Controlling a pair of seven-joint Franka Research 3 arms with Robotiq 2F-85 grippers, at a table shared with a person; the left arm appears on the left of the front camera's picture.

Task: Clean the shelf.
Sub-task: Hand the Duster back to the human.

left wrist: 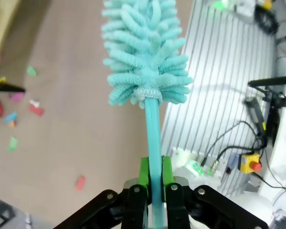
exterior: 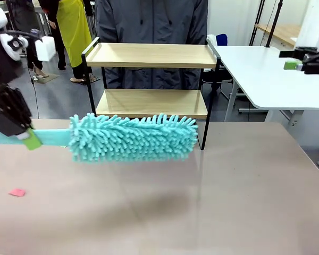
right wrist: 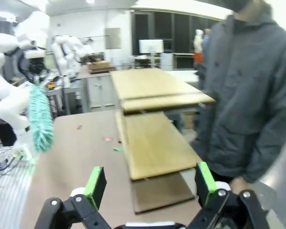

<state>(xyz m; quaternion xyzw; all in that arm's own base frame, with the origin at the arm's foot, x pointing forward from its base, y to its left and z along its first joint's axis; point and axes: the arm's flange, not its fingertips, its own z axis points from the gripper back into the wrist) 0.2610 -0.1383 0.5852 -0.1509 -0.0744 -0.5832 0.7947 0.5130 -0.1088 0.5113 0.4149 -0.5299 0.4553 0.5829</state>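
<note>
grip: left gripper [left wrist: 155, 177] pinches duster [exterior: 133, 138] handle; right gripper [right wrist: 150, 180] wide, empty | risk: your sweep could catch the shelf [exterior: 151, 55] frame; tip it

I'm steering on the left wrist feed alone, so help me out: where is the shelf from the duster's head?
Observer: The two-tier light wooden shelf in a black metal frame stands just beyond the fluffy turquoise duster, which hangs above the brown table.
Operator: And the right gripper?
Observer: The right gripper is open, holding nothing.
Operator: Anyone close?
Observer: A person in a grey jacket stands right behind the shelf.
</note>
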